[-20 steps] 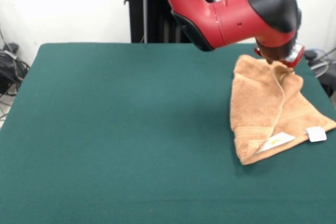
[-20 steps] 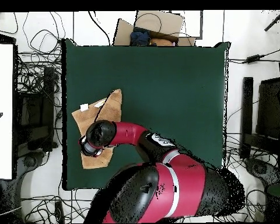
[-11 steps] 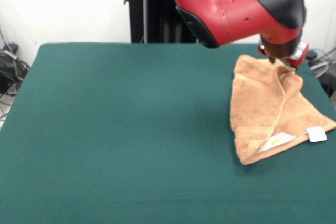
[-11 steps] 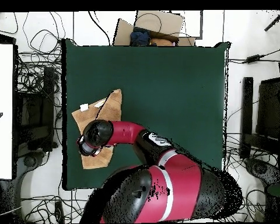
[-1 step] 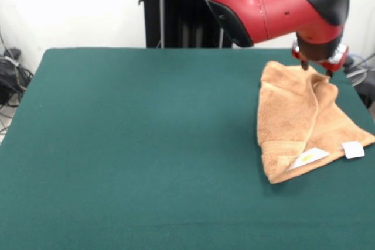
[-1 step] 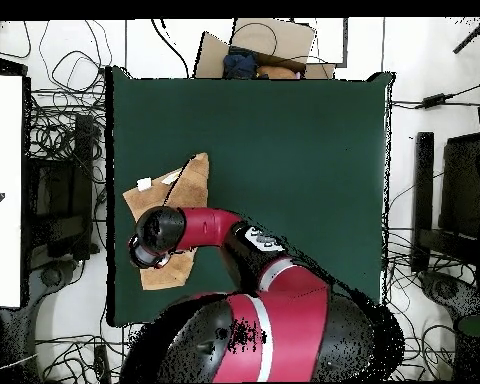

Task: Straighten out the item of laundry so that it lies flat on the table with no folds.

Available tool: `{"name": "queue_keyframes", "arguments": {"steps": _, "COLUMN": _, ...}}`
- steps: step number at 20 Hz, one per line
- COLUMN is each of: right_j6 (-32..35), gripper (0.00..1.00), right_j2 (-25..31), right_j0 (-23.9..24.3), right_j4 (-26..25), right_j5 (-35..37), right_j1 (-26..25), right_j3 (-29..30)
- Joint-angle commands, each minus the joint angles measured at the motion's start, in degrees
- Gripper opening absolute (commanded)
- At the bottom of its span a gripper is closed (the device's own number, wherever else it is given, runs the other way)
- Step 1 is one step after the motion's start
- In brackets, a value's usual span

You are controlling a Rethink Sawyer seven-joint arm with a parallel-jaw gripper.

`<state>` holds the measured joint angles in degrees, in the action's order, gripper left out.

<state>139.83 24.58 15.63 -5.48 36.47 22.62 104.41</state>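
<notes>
Gripper [image 5: 316, 65], grip state unclear, hovers over folded towel [image 5: 302, 124] on green table [image 5: 146, 144]; unfolding apparently comes next.

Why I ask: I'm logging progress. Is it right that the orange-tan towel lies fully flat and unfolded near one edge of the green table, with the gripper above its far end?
Not quite. The towel is still folded over itself, with a ridge running along it, as the front view shows. It does lie near one edge of the table, with the gripper above its far end.
</notes>
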Motion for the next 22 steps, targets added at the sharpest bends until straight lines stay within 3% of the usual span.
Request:
{"name": "queue_keyframes", "arguments": {"steps": 1, "right_j6": 5.1, "gripper": 1.0, "right_j2": -4.7, "right_j0": -1.7, "right_j4": -1.5, "right_j5": -5.9, "right_j1": 1.0, "right_j3": -4.5}}
{"name": "queue_keyframes", "arguments": {"steps": 22, "right_j6": 3.9, "gripper": 1.0, "right_j2": -7.9, "right_j0": -4.0, "right_j4": -1.2, "right_j5": -10.0, "right_j1": 1.1, "right_j3": -6.0}}
